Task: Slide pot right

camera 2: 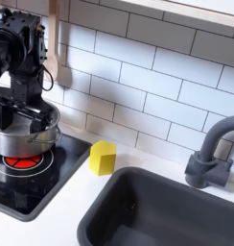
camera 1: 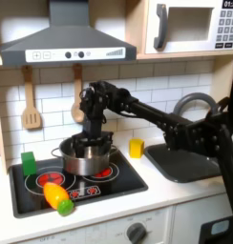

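Pot (camera 1: 86, 160), centre-left on the stovetop (camera 1: 128, 181): rigid, light, slick steel; my gripper (camera 1: 91, 145) sits down inside it, finger spread indiscernible; push the wall.

First exterior view frontal, wide, second exterior view nearer, perhaps angled, sharing pot (camera 1: 86, 159) (camera 2: 23, 136)

The black arm (camera 1: 157, 119) reaches toward the first exterior view's left, its tool (camera 1: 88, 145) pointing straight down.

showing 1 pot (camera 1: 86, 160), 1 yellow block (camera 1: 136, 148), 1 green block (camera 1: 30, 163), 1 toy corn (camera 1: 58, 198), 2 wooden utensils hanging (camera 1: 31, 103), 1 sink (camera 2: 157, 216), 1 faucet (camera 2: 207, 156), 1 microwave (camera 1: 190, 26).
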### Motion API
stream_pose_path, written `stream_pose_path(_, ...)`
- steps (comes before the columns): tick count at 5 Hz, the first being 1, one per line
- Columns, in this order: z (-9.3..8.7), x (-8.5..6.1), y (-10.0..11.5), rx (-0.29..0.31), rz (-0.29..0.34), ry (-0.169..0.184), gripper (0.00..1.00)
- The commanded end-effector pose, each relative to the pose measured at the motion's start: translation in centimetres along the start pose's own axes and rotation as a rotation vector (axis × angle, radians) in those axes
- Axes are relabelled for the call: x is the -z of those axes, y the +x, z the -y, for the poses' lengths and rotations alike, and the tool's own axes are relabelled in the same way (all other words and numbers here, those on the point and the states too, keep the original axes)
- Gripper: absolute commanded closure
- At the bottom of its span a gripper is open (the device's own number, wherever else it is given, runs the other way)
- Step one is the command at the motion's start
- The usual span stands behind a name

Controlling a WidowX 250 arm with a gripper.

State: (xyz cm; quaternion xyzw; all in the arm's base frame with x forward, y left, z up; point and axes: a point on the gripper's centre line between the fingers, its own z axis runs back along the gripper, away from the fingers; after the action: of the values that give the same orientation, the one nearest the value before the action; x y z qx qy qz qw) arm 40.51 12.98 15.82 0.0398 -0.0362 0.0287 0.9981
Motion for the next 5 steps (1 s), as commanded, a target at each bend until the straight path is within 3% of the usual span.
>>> stream_pose_path(1,1.0,-0.1,-0.6,0.027,-0.005,-0.009,0.00)
stream_pose_path(5,4.1,-1.2,-2.3,0.102,-0.006,-0.036,0.00)
